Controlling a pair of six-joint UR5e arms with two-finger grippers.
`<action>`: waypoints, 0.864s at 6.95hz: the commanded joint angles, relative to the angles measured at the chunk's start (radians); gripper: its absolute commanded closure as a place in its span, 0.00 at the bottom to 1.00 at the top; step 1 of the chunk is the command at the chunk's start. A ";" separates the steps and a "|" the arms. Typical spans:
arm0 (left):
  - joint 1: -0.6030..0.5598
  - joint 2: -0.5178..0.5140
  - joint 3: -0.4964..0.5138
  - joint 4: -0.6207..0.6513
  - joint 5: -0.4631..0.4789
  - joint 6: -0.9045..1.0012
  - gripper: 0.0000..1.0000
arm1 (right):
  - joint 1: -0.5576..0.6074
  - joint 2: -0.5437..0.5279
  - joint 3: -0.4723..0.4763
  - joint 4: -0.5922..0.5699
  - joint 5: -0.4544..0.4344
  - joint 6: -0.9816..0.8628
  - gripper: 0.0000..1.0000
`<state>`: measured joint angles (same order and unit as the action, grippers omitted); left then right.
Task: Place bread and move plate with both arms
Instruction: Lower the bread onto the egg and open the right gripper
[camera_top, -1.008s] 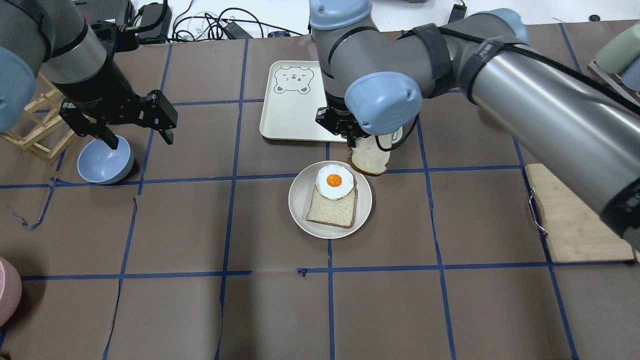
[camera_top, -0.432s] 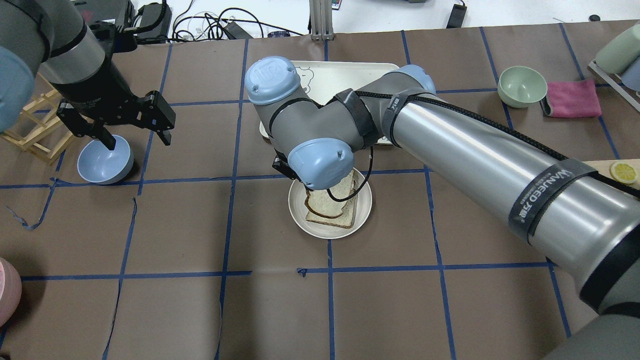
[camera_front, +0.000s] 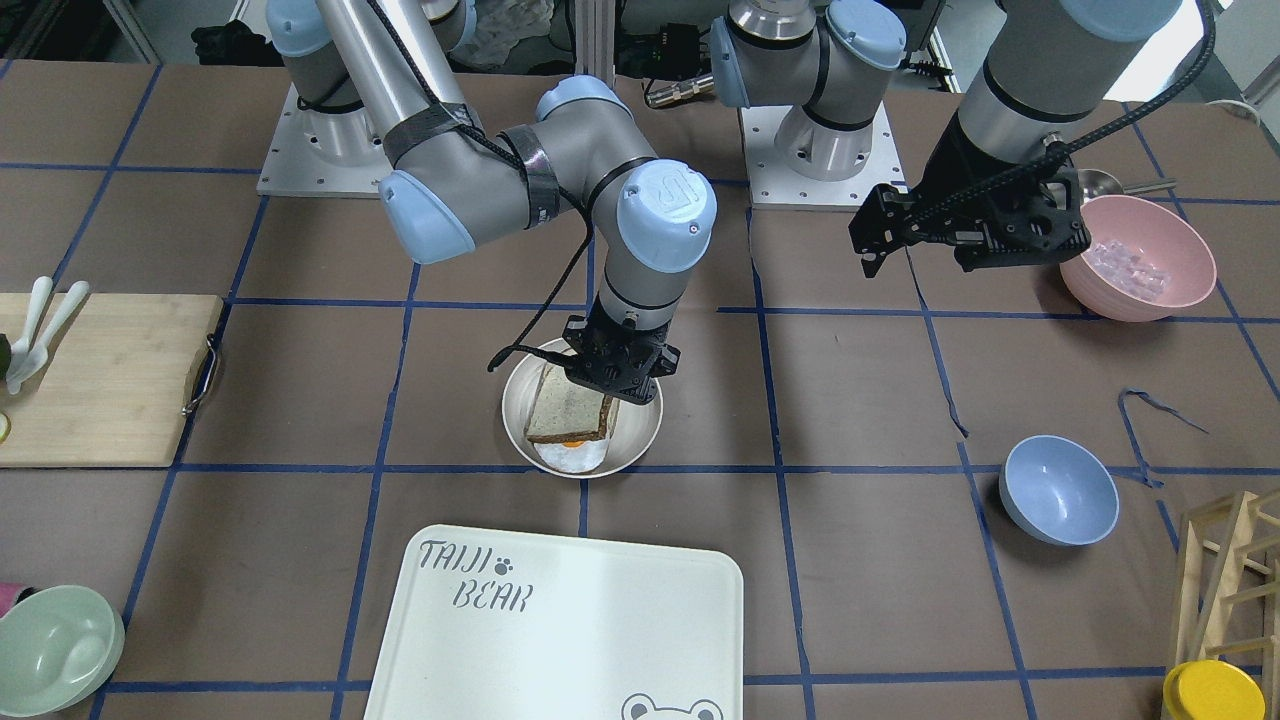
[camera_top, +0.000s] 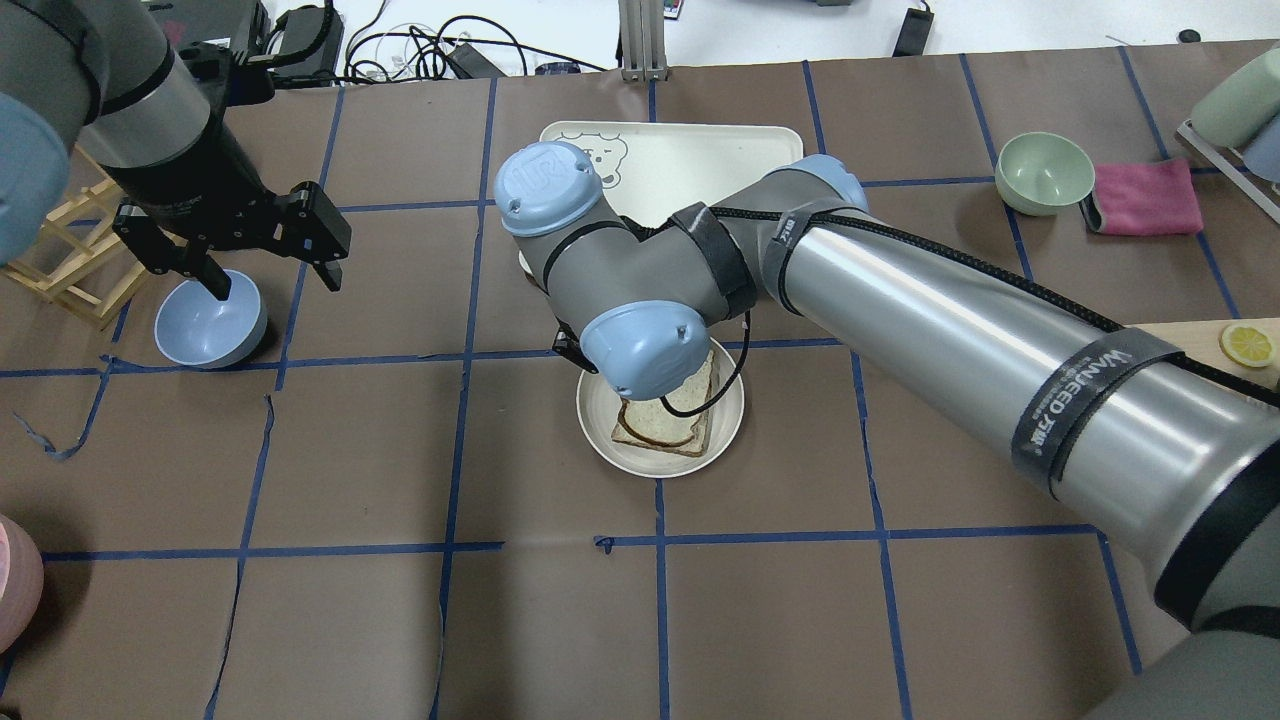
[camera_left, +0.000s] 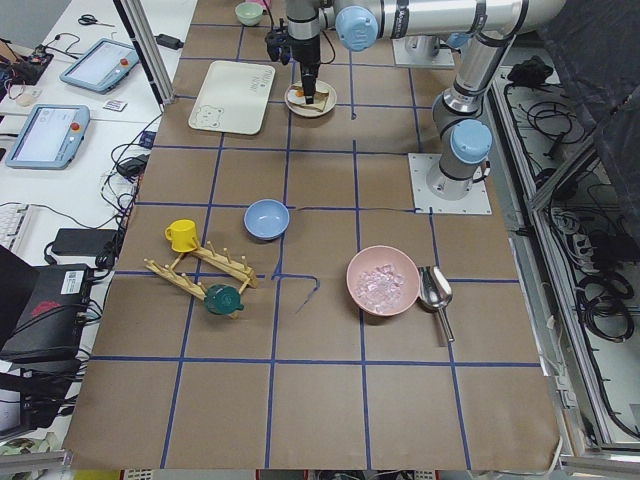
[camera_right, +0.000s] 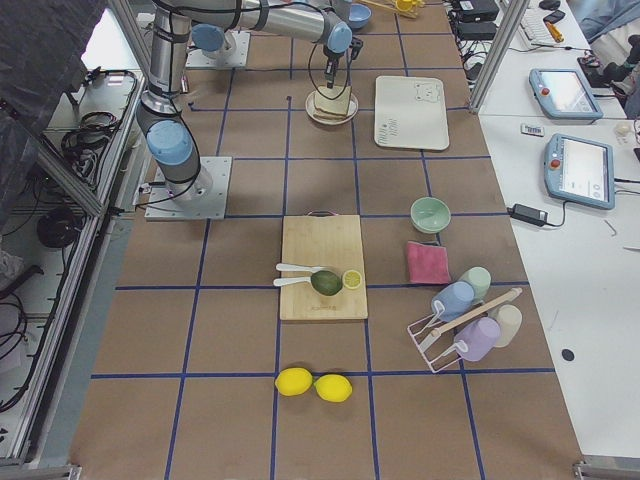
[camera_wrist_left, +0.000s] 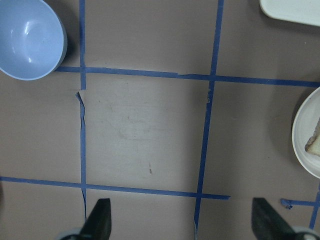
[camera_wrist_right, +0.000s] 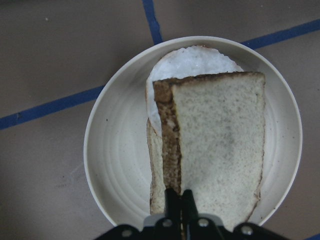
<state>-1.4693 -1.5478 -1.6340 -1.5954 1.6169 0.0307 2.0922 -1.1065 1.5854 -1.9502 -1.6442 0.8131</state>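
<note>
**Item 1: change.** 1 second ago the right gripper (camera_front: 612, 378) was holding the bread (camera_wrist_right: 220, 145) upright beyond the plate's far rim, and the egg (camera_wrist_right: 192, 62) was lying uncovered. The arm has since swung in over the plate (camera_wrist_right: 107, 150). It is now lowering the bread onto the egg, and only a white edge of egg and a sliver of orange yolk are showing past the bread's far end. The left gripper (camera_wrist_left: 181, 225) is hanging where it was, near the blue bowl (camera_top: 208, 322), with its fingers spread wide and holding nothing.

**Item 2: meaning.** The placing step is nearly done. The right gripper is still pinching the bread's near edge, so the release is still outstanding. The plate is standing on the table untouched, so the 2-arm move is not yet started.

**Item 3: bread.**
- It is 1 pale slice with a fine, speckled crumb and a dark brown crust running along its sides.
- It is sitting inside the plate's rim, over the egg and the lower slice.
- It is tilting slightly, showing 1 crust side to the wrist camera.
- Its far end appears to be resting on the egg.
</note>
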 joint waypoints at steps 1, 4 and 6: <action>0.000 0.000 -0.001 0.000 0.000 0.000 0.00 | 0.000 0.005 0.004 -0.048 0.006 0.007 0.61; 0.000 -0.011 0.000 0.008 -0.002 0.000 0.00 | -0.003 -0.004 -0.002 -0.047 0.007 -0.003 0.35; 0.001 -0.035 -0.001 0.011 -0.002 0.000 0.00 | -0.100 -0.089 -0.019 -0.026 0.050 -0.279 0.15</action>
<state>-1.4693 -1.5724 -1.6342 -1.5869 1.6145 0.0308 2.0524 -1.1417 1.5726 -1.9891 -1.6194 0.7165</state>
